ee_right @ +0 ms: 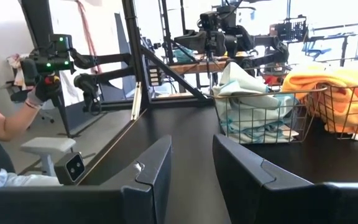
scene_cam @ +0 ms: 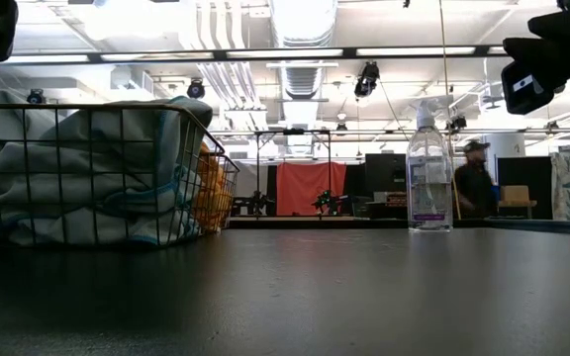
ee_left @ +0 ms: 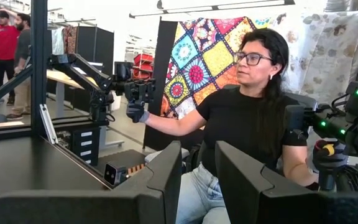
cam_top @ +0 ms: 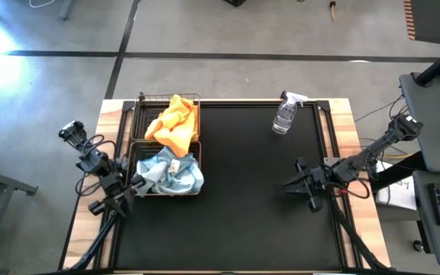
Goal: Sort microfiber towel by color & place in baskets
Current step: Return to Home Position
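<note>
Orange towels are filling one wire basket and blue-grey towels the neighbouring basket, so the left gripper and right gripper are hovering empty, fingers apart, at opposite sides of the table, sorting seemingly finished.

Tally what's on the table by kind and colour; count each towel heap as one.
Bronze wire-mesh baskets: 2
Orange-yellow microfiber towel heap: 1
Pale blue-grey microfiber towel heap: 1
Clear plastic spray bottle: 1
Total: 5

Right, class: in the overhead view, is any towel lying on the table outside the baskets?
No: orange towels fill the upper basket, blue towels the lower basket; only the spray bottle stands outside.
</note>
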You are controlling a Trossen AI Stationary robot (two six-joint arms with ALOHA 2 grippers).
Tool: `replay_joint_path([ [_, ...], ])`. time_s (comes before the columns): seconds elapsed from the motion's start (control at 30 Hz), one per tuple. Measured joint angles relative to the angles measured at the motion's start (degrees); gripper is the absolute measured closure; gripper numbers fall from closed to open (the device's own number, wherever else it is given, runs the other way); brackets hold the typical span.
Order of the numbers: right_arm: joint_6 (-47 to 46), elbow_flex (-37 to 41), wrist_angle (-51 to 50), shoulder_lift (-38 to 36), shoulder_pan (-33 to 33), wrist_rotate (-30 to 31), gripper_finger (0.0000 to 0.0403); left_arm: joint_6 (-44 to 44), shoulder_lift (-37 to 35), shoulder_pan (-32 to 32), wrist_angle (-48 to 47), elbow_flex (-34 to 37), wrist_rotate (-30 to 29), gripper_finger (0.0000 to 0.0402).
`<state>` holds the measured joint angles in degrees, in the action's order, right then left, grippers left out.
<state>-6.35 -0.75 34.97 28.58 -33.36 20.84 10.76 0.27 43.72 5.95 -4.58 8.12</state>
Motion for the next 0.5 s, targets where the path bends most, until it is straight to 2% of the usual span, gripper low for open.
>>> replay_joint_path([
  [0.5,-0.46,0.06,-3.4,0.02,0.0,0.15,0.0291,0.02,0.0,0.02,-0.08,0.0,0.0,0.0318],
])
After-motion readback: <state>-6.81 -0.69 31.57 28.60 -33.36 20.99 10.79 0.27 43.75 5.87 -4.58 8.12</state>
